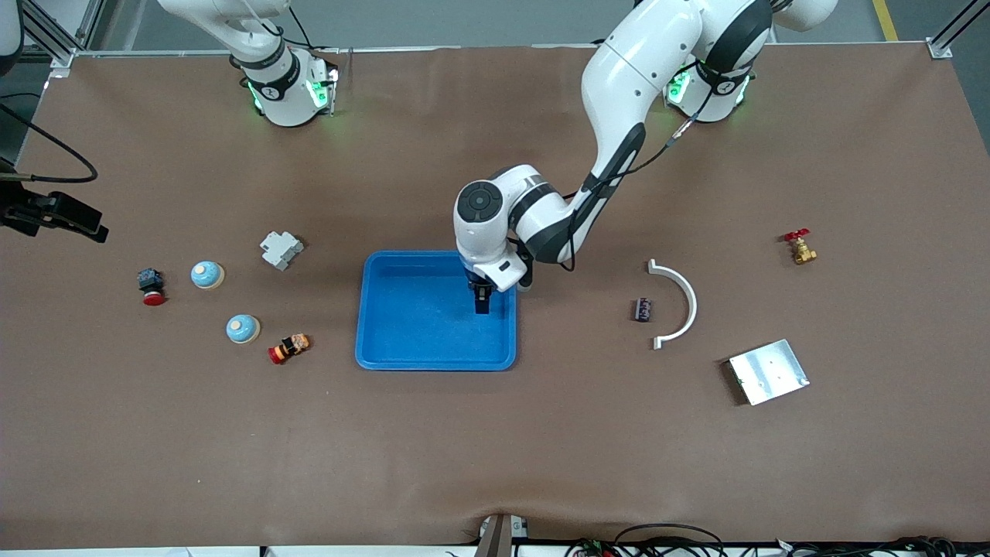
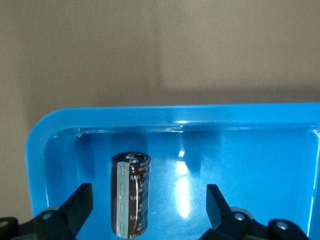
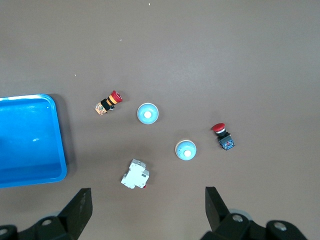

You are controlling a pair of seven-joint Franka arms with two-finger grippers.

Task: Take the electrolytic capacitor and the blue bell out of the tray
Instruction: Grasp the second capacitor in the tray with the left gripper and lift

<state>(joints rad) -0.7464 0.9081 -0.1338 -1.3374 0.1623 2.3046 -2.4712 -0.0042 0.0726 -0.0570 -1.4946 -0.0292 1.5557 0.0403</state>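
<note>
A dark brown capacitor (image 2: 131, 195) with a grey stripe rests in the blue tray (image 1: 433, 363), near the tray's end toward the left arm. My left gripper (image 1: 482, 300) is low over it and open. In the left wrist view the capacitor sits between the fingers (image 2: 80, 202) with a gap on each side. Two blue dome bells (image 1: 207, 275) (image 1: 243, 329) sit on the table toward the right arm's end. My right gripper (image 3: 148, 200) hangs high over that area, open and empty. It is at the left edge of the front view. Both bells (image 3: 185, 150) (image 3: 148, 113) show below it.
By the bells lie a white breaker (image 1: 281, 250), a red button on a black block (image 1: 151, 286) and an orange-bodied red button (image 1: 288, 348). Toward the left arm's end lie a small dark component (image 1: 643, 309), a white curved bracket (image 1: 681, 305), a metal plate (image 1: 768, 372) and a brass valve (image 1: 801, 248).
</note>
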